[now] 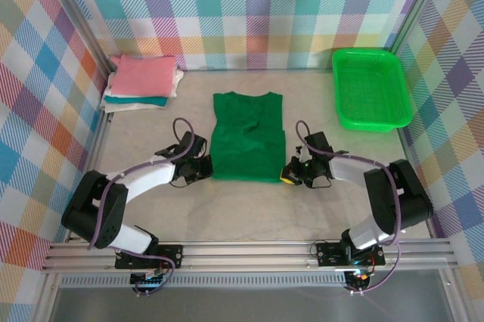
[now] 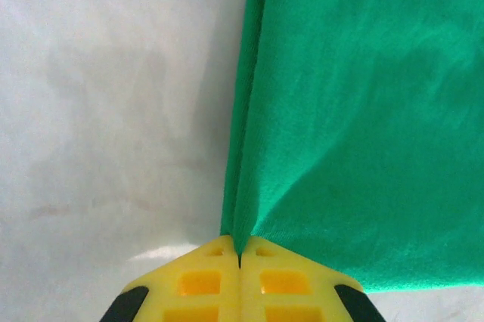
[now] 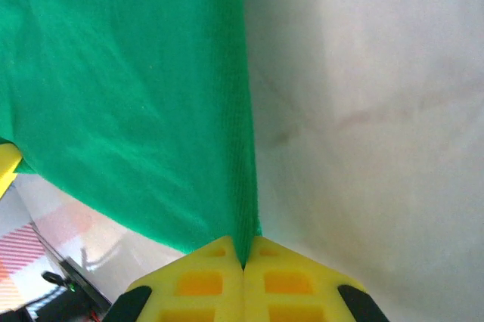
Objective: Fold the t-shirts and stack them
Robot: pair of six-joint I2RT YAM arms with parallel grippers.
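Both tight: left pincer (image 2: pixel 240 256), right pincer (image 3: pixel 243 258).

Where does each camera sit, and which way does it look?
Top external: above and behind the robot, looking down on the table, plain dark green cloth t-shirt and bright green plastic basket; left arm and right arm show.
Left wrist: on the left arm, looking along its yellow left claw, shut on the t-shirt's edge.
Right wrist: on the right arm, looking along the right claw, shut on the opposite edge.
Shared: both wrist views show that t-shirt.
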